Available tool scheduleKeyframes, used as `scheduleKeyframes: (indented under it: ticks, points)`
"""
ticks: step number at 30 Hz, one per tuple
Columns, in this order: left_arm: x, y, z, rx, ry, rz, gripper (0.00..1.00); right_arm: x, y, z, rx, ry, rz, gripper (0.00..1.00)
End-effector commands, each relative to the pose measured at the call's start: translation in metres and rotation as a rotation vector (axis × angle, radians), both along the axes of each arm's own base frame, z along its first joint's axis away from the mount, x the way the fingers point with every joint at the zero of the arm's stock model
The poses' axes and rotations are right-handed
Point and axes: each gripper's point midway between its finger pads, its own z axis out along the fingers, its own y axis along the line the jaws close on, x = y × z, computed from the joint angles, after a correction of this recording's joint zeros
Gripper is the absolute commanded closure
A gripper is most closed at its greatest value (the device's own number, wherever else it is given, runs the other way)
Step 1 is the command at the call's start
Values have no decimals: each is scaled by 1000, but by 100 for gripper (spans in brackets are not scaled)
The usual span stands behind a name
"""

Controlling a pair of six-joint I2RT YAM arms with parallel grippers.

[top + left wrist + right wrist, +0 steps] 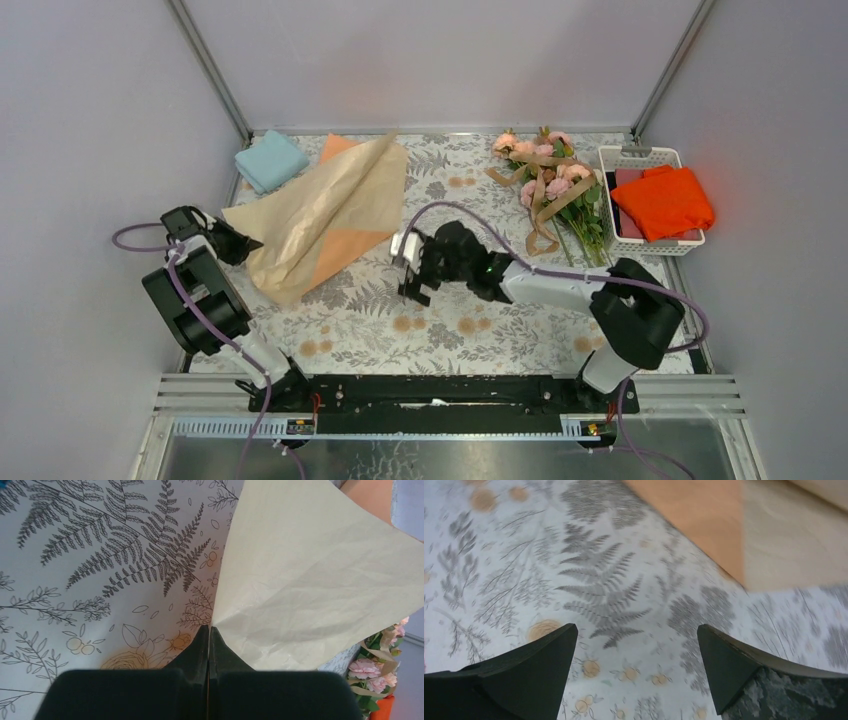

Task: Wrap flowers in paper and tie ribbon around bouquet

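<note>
The peach-orange paper (320, 215) lies crumpled and partly folded over on the left half of the table, its pale underside up. My left gripper (248, 243) is shut on its left corner; in the left wrist view the paper (310, 580) rises from the closed tips of that gripper (209, 627). My right gripper (415, 275) hovers open over the bare tablecloth just right of the paper, nothing between its fingers (637, 635), with the paper's edge (774, 540) beyond. The pink flowers (555, 175) lie at the back right with the tan ribbon (545, 205) looped over them. A wrapped bouquet is not in view.
A white basket (640, 155) holding a bright orange cloth (662, 200) stands at the right edge beside the flowers. A folded light blue cloth (270, 160) lies at the back left corner. Grey walls close in the table on three sides.
</note>
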Motion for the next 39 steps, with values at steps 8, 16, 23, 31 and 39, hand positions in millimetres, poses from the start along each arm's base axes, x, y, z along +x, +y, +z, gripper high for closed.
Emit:
scheduleKeyframes:
  ticks: [8,16,23,31,39]
  points:
    - [5,6,13,32,-50,12,100,30,78,9,46,-509,295,0]
    - [6,6,14,40,-65,2,100,60,95,-4,52,-525,300,0]
    - [8,9,22,65,-79,0,100,29,108,-30,63,-413,460,8]
    - [26,-7,45,79,-178,-120,100,46,79,12,53,-483,227,100]
    - [101,-76,101,65,-414,-357,100,12,-30,40,-227,-538,-83,100]
